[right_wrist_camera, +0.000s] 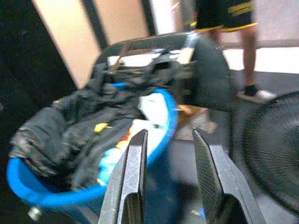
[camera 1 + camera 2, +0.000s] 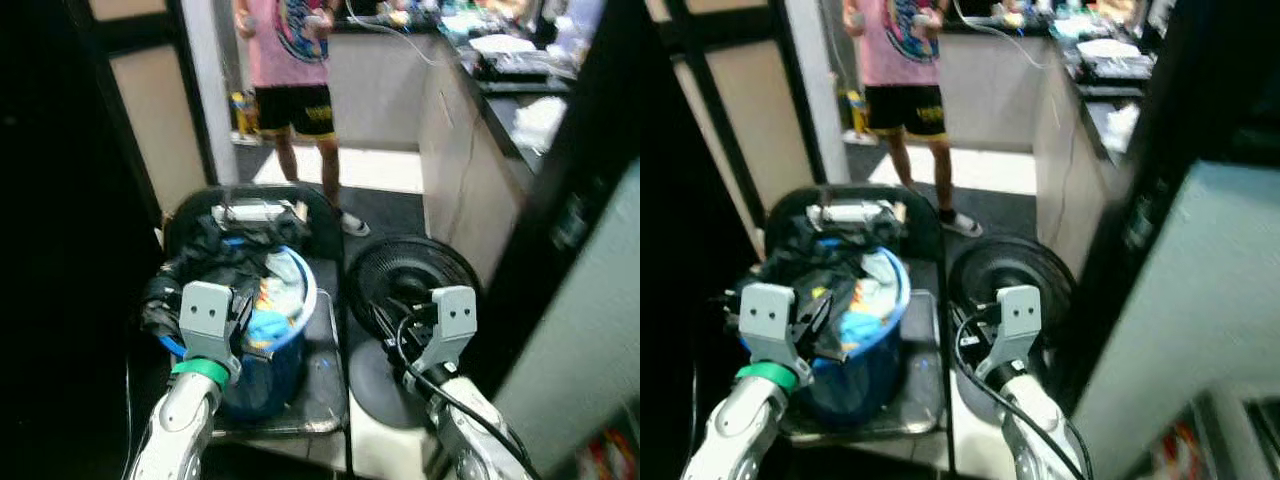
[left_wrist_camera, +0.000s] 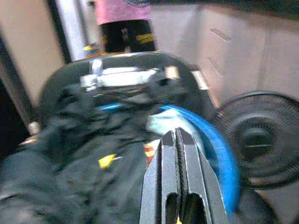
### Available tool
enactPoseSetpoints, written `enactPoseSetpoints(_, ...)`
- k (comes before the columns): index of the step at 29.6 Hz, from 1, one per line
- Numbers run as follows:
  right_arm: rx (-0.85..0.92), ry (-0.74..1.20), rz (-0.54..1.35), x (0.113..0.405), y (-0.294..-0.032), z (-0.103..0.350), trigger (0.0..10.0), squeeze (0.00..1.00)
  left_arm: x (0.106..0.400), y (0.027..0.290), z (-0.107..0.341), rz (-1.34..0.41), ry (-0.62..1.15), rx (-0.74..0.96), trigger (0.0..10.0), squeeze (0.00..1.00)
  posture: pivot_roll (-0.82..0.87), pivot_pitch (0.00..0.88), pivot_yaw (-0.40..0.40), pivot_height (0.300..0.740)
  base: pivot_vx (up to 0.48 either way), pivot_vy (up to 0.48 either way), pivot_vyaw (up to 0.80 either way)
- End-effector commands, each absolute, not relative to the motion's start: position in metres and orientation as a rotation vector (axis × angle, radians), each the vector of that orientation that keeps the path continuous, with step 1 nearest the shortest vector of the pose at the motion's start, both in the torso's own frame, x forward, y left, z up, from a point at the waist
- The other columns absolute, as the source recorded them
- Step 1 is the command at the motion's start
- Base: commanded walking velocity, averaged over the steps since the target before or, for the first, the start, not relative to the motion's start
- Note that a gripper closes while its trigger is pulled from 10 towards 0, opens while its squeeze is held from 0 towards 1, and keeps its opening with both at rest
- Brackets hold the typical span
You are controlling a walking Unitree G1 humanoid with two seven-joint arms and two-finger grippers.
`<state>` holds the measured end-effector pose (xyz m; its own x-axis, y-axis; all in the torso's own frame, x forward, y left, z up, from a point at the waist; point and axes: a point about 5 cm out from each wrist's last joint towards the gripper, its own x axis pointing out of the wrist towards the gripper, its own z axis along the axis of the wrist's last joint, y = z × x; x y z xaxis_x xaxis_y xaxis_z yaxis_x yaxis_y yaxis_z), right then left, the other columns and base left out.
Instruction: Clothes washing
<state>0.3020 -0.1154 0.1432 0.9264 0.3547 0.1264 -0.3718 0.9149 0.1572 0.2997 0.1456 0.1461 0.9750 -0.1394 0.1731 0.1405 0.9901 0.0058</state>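
Note:
A blue laundry basket (image 2: pixel 285 355) stands on a dark chair (image 2: pixel 322 222), piled with clothes. A black jacket (image 2: pixel 205 262) hangs over its left rim, and light blue and white pieces (image 2: pixel 285 285) lie toward the right. My left gripper (image 3: pixel 178 151) hovers just over the pile with its fingers pressed together and nothing between them. My right gripper (image 1: pixel 169 136) is open and holds nothing. It sits to the right of the basket, in front of a black fan (image 2: pixel 410 272).
A person (image 2: pixel 290 60) in a pink shirt and black shorts stands behind the chair. A grey counter (image 2: pixel 470 140) with clutter on top runs along the right. A pale panel (image 2: pixel 590 330) stands close at the right, and a dark door frame (image 2: pixel 60 200) at the left.

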Motion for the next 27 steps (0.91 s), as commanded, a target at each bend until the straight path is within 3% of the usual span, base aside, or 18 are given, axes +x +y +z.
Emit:
enactPoseSetpoints(1, 0.175, -0.09, 0.398, 0.301, -0.109, 0.142, 10.0, 0.0, 0.3, 0.152, 0.143, -0.124, -0.155, -0.002, 10.0, 0.0, -0.01, 0.012, 0.094, 0.74, 0.48, 0.0, 0.8)
enactPoseSetpoints(14, 0.178, -0.114, 0.365, 0.305, -0.11, 0.149, 10.0, 0.0, 0.3, 0.153, 0.142, -0.138, -0.153, -0.006, 10.0, 0.0, -0.01, 0.0, 0.093, 0.74, 0.464, 0.0, 0.0)
enactPoseSetpoints(27, 0.168, -0.125, 0.362, 0.307, -0.108, 0.153, 10.0, 0.0, 0.302, 0.156, 0.139, -0.143, -0.137, 0.005, 10.0, 0.0, -0.01, 0.01, 0.091, 0.74, 0.0, 0.0, 0.0)
